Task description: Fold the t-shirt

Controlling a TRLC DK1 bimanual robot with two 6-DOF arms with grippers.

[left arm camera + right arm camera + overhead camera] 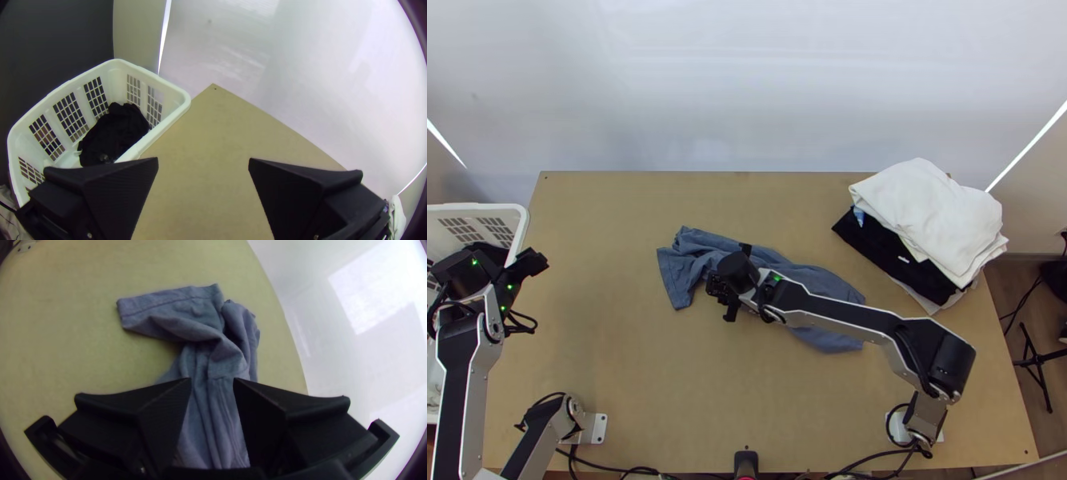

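Table [619, 384] first: across its middle lies the blue t-shirt [819, 282], bunched into a long, rumpled strip, with 1 stitched flap [164, 309], perhaps a sleeve, turned out at the end near the basket side. At the robot's left stands the white basket [178, 108] with dark clothes [118, 131] inside; at the far right of the table sits a stack of clothes [927, 212], white over black.

The step in hand looks like the first 1 of the job: getting hold of the t-shirt to open it out. No neat fold shows in it, so folding proper seems a good way off.

The right gripper [212, 382] is over the t-shirt close to that flap, its 2 fingers apart, with ridges of cloth running below the gap. The left gripper [203, 161] is beside the basket, well apart from the t-shirt, its 2 fingers wide apart with nothing between them.

Next, I'd want the right gripper to pinch 1 layer at an edge and the left to come across for a second edge, so the 2 can spread the cloth flat. Closing on the middle ridges could catch several layers and tighten the bunch.
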